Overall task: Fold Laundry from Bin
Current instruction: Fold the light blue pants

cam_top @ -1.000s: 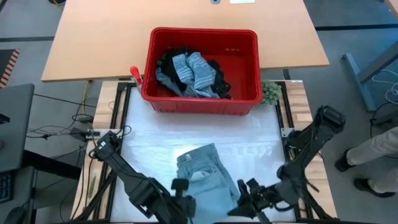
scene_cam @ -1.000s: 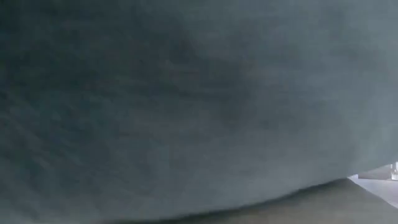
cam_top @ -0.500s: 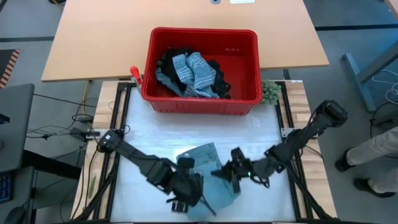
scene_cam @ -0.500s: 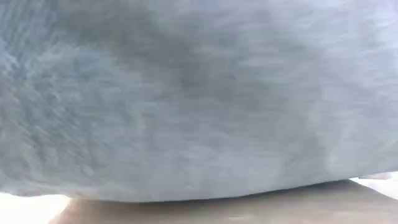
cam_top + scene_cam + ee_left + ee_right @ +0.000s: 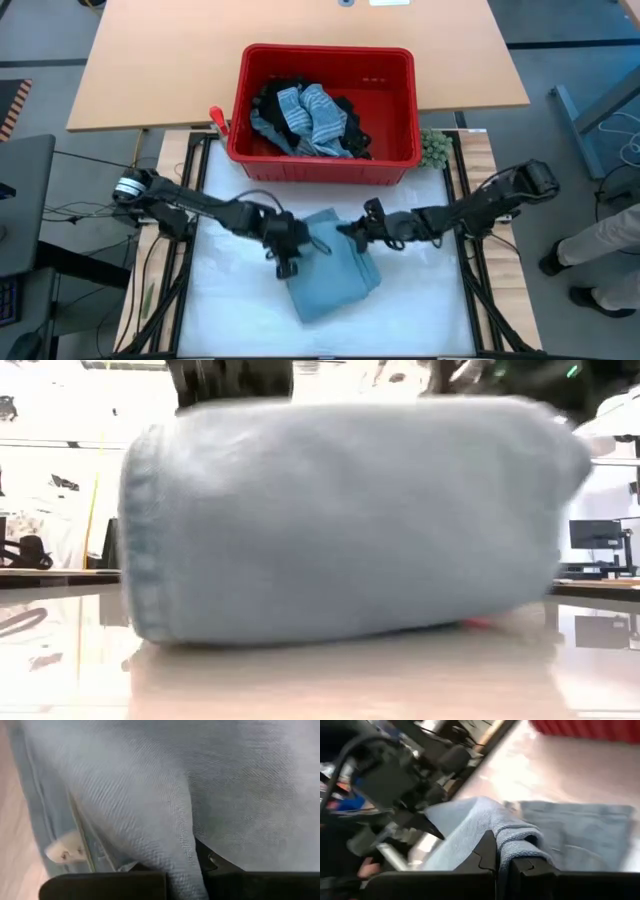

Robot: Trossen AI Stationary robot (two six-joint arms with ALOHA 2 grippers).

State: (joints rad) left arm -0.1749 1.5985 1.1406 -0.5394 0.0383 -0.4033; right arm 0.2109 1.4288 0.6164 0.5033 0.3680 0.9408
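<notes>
The left gripper [image 5: 292, 243] and right gripper [image 5: 358, 232] each pinch an edge of the light blue-grey garment [image 5: 335, 268], having carried it forward from the bench's [image 5: 420, 310] near edge. It now lies folded between and behind them, with the red bin [image 5: 325, 165] of laundry [image 5: 310, 118] just ahead.

1. Beyond my work surface I see a wooden table [image 5: 300, 40], light brown, reaching across the far side.
2. A small green fuzzy lump [image 5: 434, 150] lies on the right, near the table's edge.
3. A little red-orange object [image 5: 217, 119] sits on the left side; what it is I cannot tell.
4. At the right edge a person [image 5: 600, 250] stands, only partly visible.
5. A dark monitor [image 5: 586, 535] stands in the room behind.
</notes>
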